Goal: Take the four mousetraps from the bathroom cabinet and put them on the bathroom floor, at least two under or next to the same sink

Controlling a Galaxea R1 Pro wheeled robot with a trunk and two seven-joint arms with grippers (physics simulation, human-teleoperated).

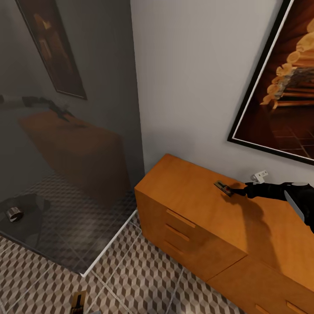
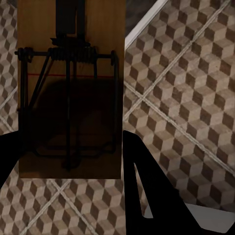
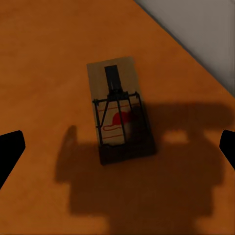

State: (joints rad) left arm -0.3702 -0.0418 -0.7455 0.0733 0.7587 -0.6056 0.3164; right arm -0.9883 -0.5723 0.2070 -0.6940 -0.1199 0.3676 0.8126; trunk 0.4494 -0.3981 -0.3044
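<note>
Cabinet (image 1: 205, 205) as landmark: orange-brown wood, drawer fronts with slim bar handles, backed against a pale wall. On its top, close to the rear edge, lying flat: top mousetrap (image 1: 223, 187) (image 3: 119, 110), a tan board with dark wire and a red print.

Right gripper (image 1: 235, 190) low over the cabinet top, right at that trap. Fingertips (image 3: 10, 154) spread wide, one to each side of the board, touching nothing. Gripper's shadow across the wood and the near end of the trap.

Left gripper (image 2: 68, 142) down in front of the cabinet, above the bathroom floor (image 2: 186, 98) (image 1: 144, 279). Fingers (image 2: 142, 186) pressed against the two long edges of a carried mousetrap (image 2: 68, 98) (image 1: 79, 301), pinching it clear of the cube-patterned tiles.

Above the cabinet, on the wall: dark-framed picture (image 1: 283, 87). Just behind the cabinet's rear edge: small white socket (image 1: 260, 176). Beside the cabinet's end farthest from the right gripper: smoky glass panel (image 1: 65, 152) on a white sill, faintly mirroring the cabinet.
</note>
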